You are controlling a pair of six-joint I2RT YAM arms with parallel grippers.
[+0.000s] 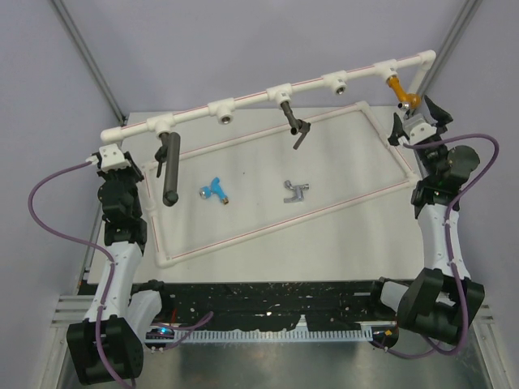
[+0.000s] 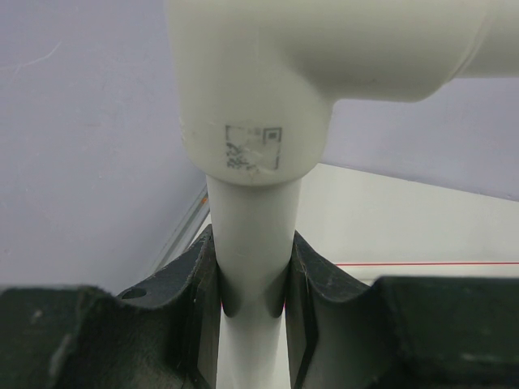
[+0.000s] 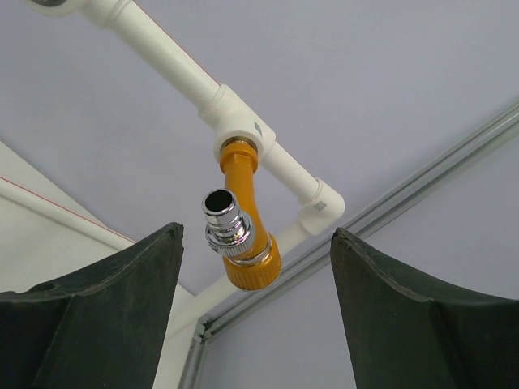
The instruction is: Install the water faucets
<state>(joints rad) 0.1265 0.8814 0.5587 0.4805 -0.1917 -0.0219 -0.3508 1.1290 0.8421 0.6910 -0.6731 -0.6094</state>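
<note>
Your left end effector is clamped tight on the upright leg of the white pipe just under the elbow, bracing the rack at its left end. Your right end effector stands wide open and holds nothing. The orange faucet hangs between its fingers with a clear gap on both sides, not touched. That faucet sits in the socket nearest the pipe's right end; can't tell how tight the thread is, so count it done or near done. Two dark fittings also hang from the pipe: a long dark cylinder at the left socket and a smaller dark tap at the middle one. One bare socket shows between those two, and another just left of the orange faucet. Left to do: the blue faucet and silver faucet both lie loose on the surface inside the white frame. They're apart from each other and neither is near an end effector. Roughly three of five in, two to go.
</note>
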